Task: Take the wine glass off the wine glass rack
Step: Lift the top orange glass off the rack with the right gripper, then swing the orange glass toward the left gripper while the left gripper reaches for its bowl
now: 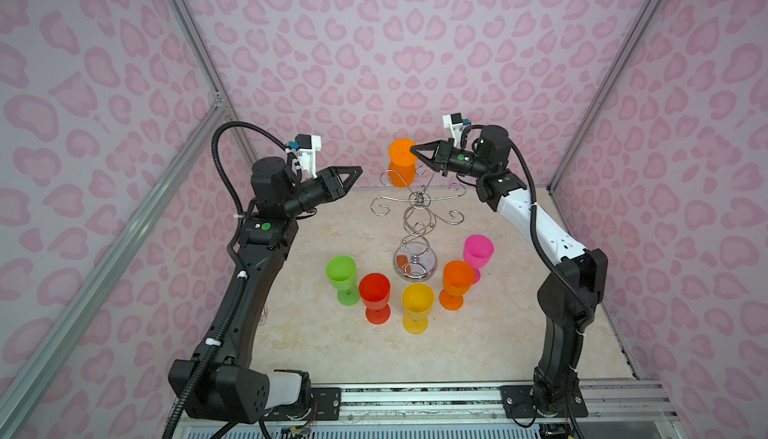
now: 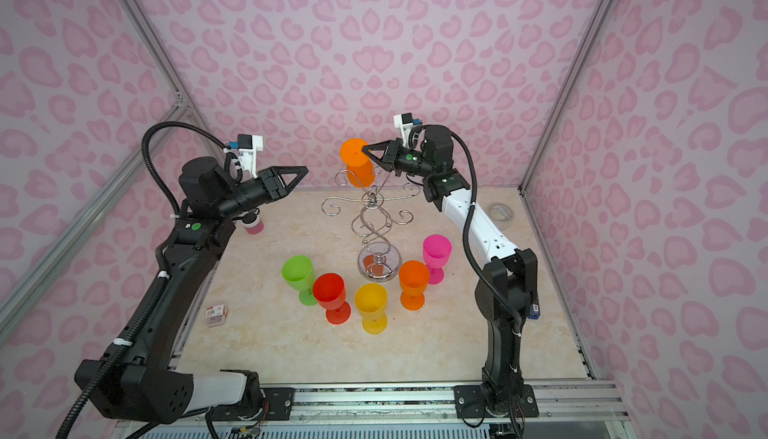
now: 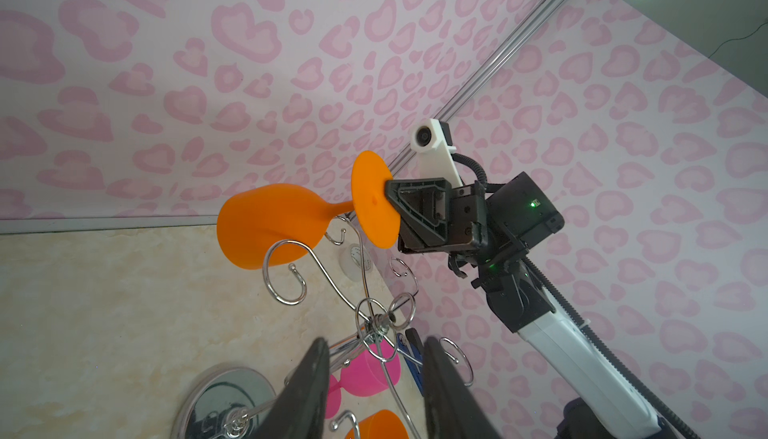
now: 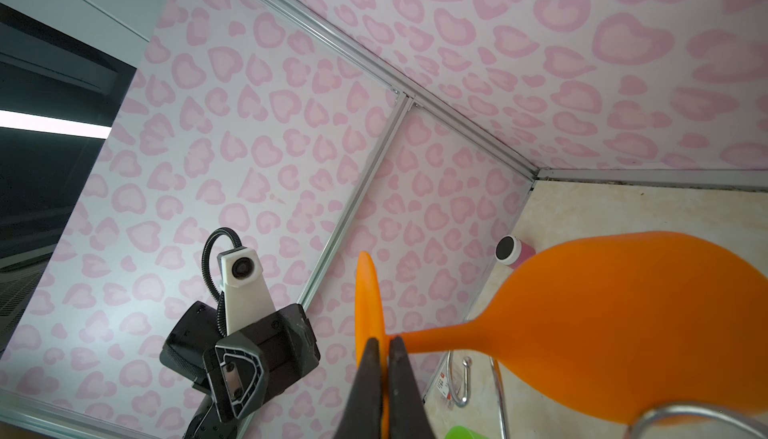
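An orange wine glass (image 1: 401,175) (image 2: 360,171) (image 3: 266,225) (image 4: 623,324) hangs upside down from my right gripper at the back of the wine glass rack (image 1: 417,216) (image 2: 374,216) (image 3: 374,320), a chrome wire stand with curled hooks. My right gripper (image 1: 413,151) (image 2: 365,150) (image 3: 388,189) (image 4: 384,339) is shut on the rim of the glass's round foot. In both wrist views the stem sits just above the nearest hook (image 4: 461,378), with a small gap. My left gripper (image 1: 357,171) (image 2: 304,170) (image 3: 376,339) hovers open and empty to the left of the rack's top.
Several glasses stand upright before the rack's base: green (image 1: 341,277), red (image 1: 375,295), yellow (image 1: 417,306), orange (image 1: 456,283), pink (image 1: 478,254). A small pink jar (image 2: 253,223), a tape roll (image 2: 500,212) and a small box (image 2: 216,312) lie near the table's edges.
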